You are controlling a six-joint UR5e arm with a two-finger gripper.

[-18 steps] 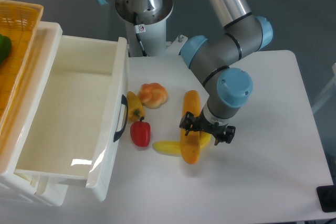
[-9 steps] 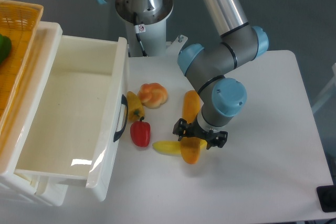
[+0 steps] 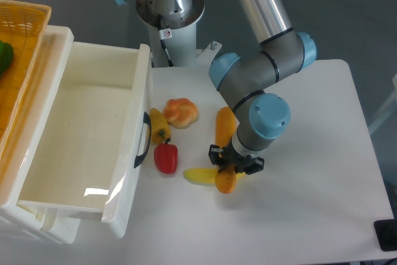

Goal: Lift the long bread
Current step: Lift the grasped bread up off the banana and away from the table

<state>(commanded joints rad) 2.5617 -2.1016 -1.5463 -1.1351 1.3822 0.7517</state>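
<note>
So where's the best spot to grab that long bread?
Probably across its straight, even middle, coming down from above. The long bread lies flat with its lower end over the banana, and the gripper already straddles its lower half that way.

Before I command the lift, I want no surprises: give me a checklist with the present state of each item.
1. Gripper is over the straight orange-tan long bread, jaws straddling it: ok.
2. Jaws fully closed on the loaf: cannot tell.
3. Curved yellow banana clear of the loaf: not ok, it lies under the loaf's near end.
4. Red bell pepper clear of the gripper: ok.
5. Open white drawer out of the lift path: ok.
</note>
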